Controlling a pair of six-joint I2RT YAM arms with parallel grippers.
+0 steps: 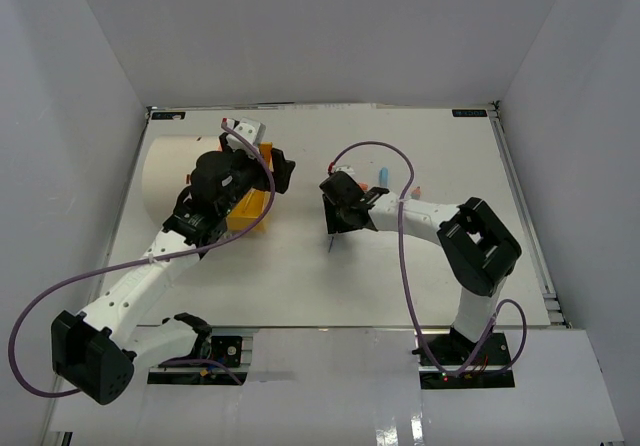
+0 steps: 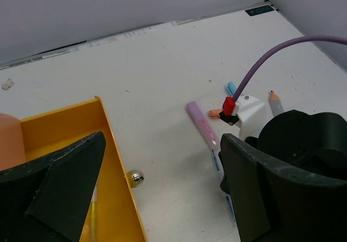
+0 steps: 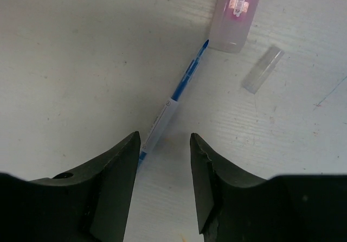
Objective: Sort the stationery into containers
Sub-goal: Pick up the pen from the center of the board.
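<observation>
Above the bench [image 1: 300,286], the left tool [image 1: 278,171] hangs over an orange drawer [image 1: 252,212] pulled from the cream drum [image 1: 172,171]; the right tool [image 1: 340,221] sits mid-bench.

Left wrist: fingers spread wide, empty, over the drawer; silver knob [image 2: 135,177] at its front, pink marker [image 2: 199,122] outside on the bench.

Right wrist: fingers parted, gripping nothing; blue pen [image 3: 173,93] lies just ahead, clear cap [image 3: 263,68] nearby.

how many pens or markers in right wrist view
2: a blue pen in front of the right end effector, a pink marker at the top edge; more may be off-frame.
</observation>
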